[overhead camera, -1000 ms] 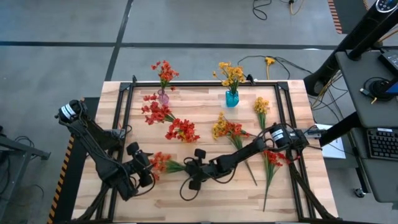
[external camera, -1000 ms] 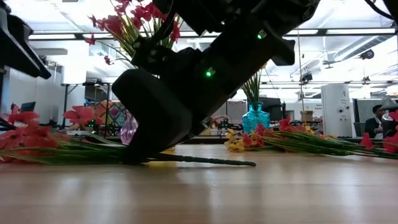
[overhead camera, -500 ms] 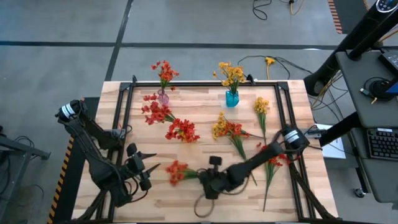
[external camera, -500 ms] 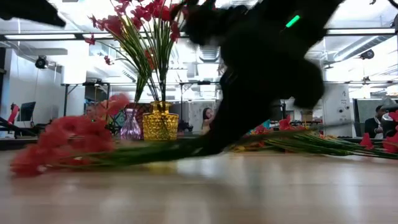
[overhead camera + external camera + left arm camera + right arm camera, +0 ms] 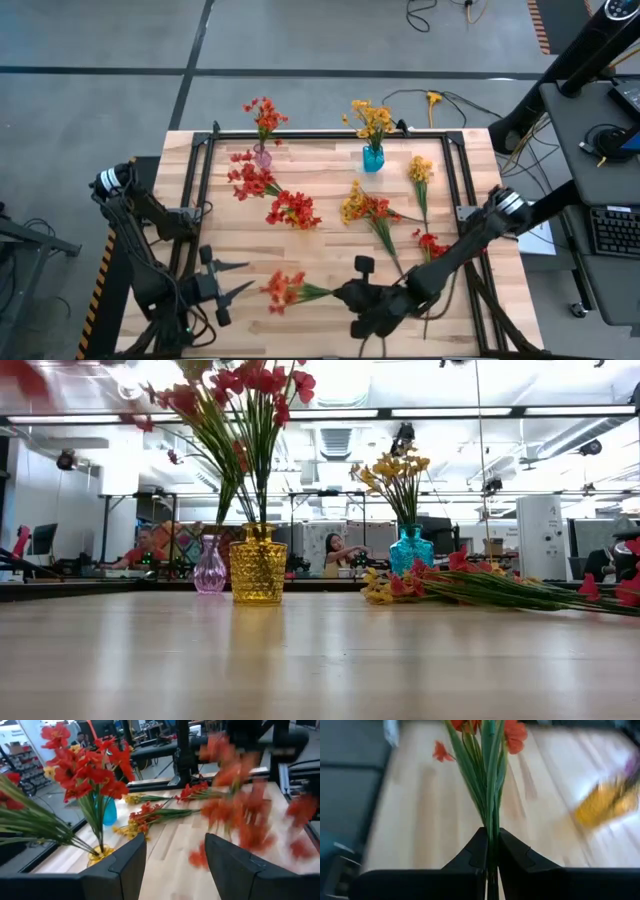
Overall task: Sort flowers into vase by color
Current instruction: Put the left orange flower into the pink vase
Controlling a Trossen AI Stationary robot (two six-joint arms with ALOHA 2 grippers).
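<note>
Wooden table (image 5: 330, 240) fills the high view, grey floor around it, desks and ceiling lights behind it in the low view.

My right arm reaches in from the right edge across the near side. My right gripper (image 5: 340, 294) sits near the near edge, about mid-table, clamped shut on the green stem of a red-orange sprig (image 5: 285, 291) — in the right wrist view the stem (image 5: 491, 795) runs straight out from between my two pressed-together fingers (image 5: 472, 855). The sprig's blossoms point toward my left arm. In the low view the near tabletop shows neither that sprig nor the gripper.

My left gripper (image 5: 232, 277) hangs at the near left corner, fingers spread apart, holding nothing, just beside those blossoms. In the left wrist view they show as a red blur (image 5: 240, 815).

Loose flowers on the table:
- a mixed yellow and red bunch (image 5: 365, 210) in the middle
- a yellow sprig (image 5: 420, 172) and a red one (image 5: 432, 245) toward the right

Far edge — pink vase (image 5: 262, 155) with red flowers, blue vase (image 5: 373, 158) with yellow ones. The low view also shows a yellow glass vase (image 5: 257, 566) holding red flowers.
</note>
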